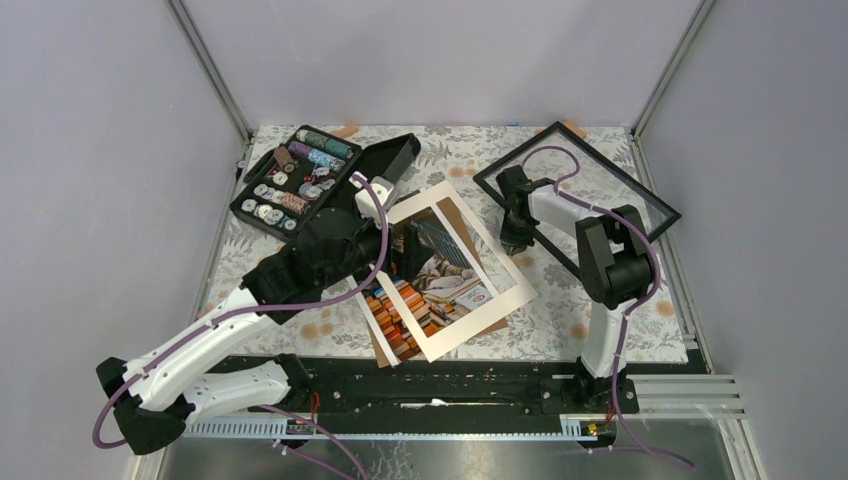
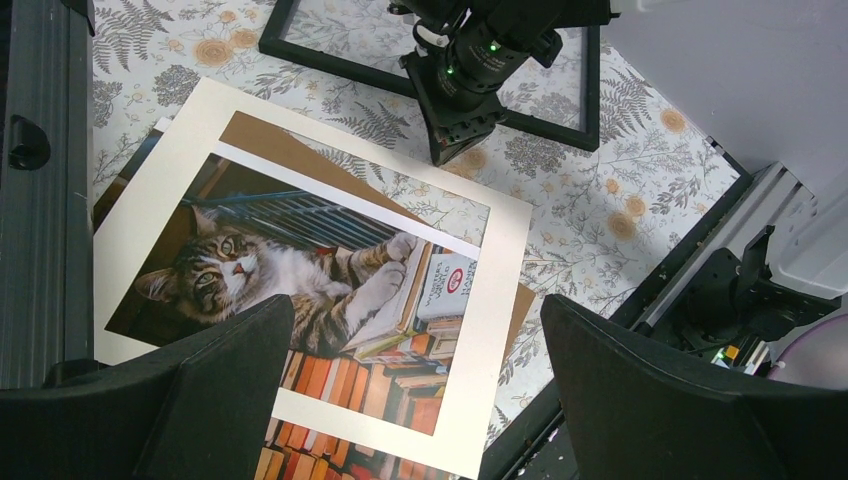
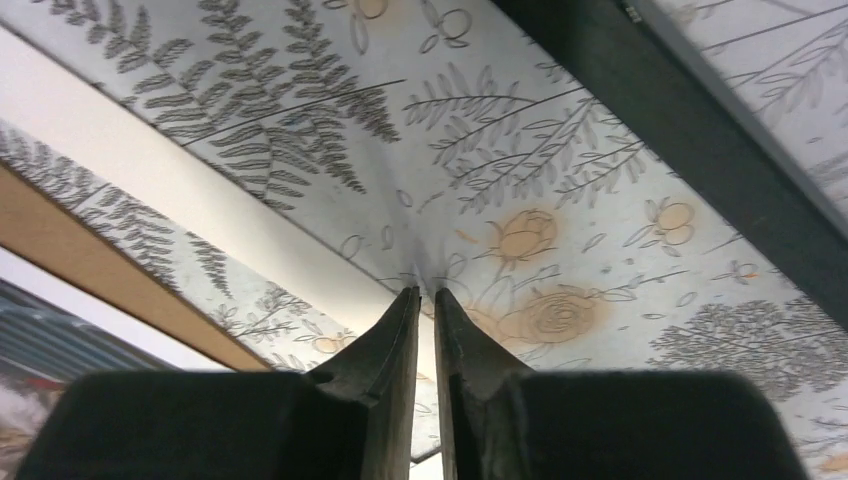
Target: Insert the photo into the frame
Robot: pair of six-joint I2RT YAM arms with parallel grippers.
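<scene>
The photo (image 2: 300, 270) of the tabby cat lies flat on the desk. A cream mat (image 2: 500, 300) sits askew on top of it, and a brown board (image 2: 270, 135) shows at the mat's far edge. The left pincer (image 2: 417, 300) hangs above the print with its jaws spread wide, gripping nothing. Just past the mat's right edge, the right pincer (image 3: 427, 292) points down with its jaws almost together, only a slit between them. Its tips press the floral cloth (image 3: 560, 300), which wrinkles toward them. Beyond it lies the black frame (image 1: 516, 150), apart from the photo. A case of thread spools (image 1: 300, 180) stands at the far left.
</scene>
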